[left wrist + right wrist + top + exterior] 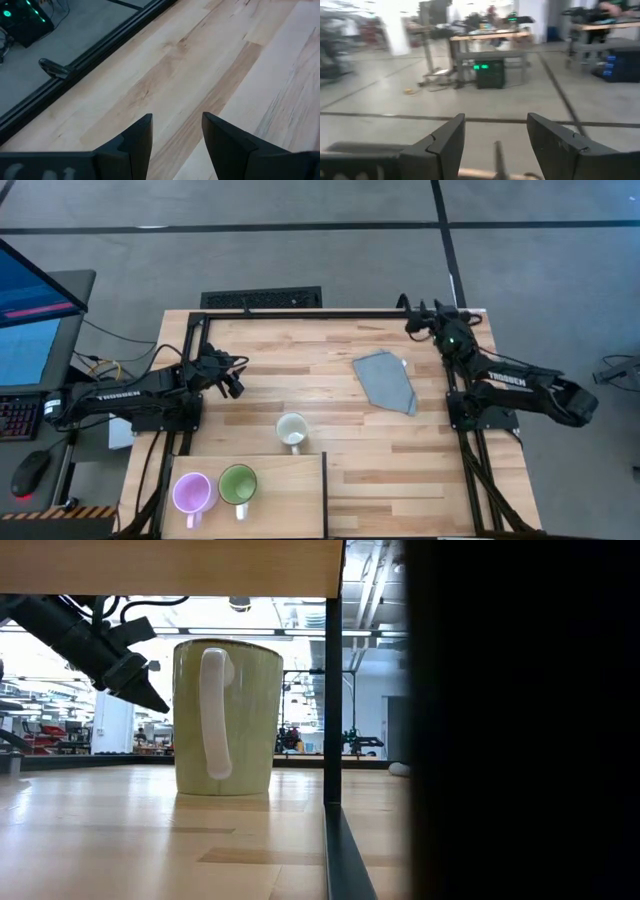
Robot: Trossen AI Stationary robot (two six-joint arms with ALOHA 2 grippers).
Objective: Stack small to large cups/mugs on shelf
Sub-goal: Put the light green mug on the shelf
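Observation:
The cream-white mug [292, 430] [227, 715] stands upright on its base on the plank tabletop, just beyond the shelf [290, 500], its handle toward the near edge. The light purple mug [192, 492] and the green mug [238, 483] stand side by side on the shelf's left part, handles toward the near edge. My left gripper [232, 377] [177, 120] hovers open above the table's left part, slanting down, with only bare wood between its fingers. My right gripper [412, 315] [495, 120] is open at the far right corner, pointing level out over the far edge.
A grey folded cloth [386, 381] lies on the table's right half, near the right arm. A dark metal frame [330, 314] runs along the table's far and side edges. Bare planks stretch between the white mug and the cloth.

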